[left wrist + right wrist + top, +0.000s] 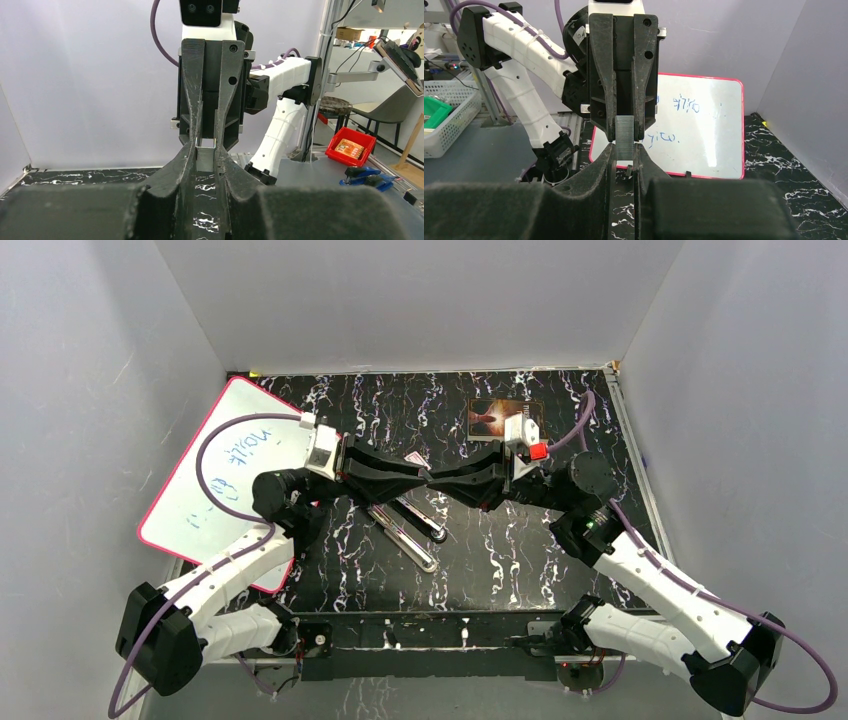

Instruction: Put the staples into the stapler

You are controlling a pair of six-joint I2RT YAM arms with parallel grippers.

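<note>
Left gripper (205, 161) and right gripper (624, 154) both clamped the staples (625, 131); the handover wanted one loosening slowly, strip level.

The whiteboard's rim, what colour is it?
The whiteboard rim is pinkish red, clearest in the right wrist view.

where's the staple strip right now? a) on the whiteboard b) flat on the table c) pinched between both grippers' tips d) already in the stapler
c: the staples sit clamped between the left gripper and the right gripper, which meet tip to tip, apart from the stapler on the table.
</note>
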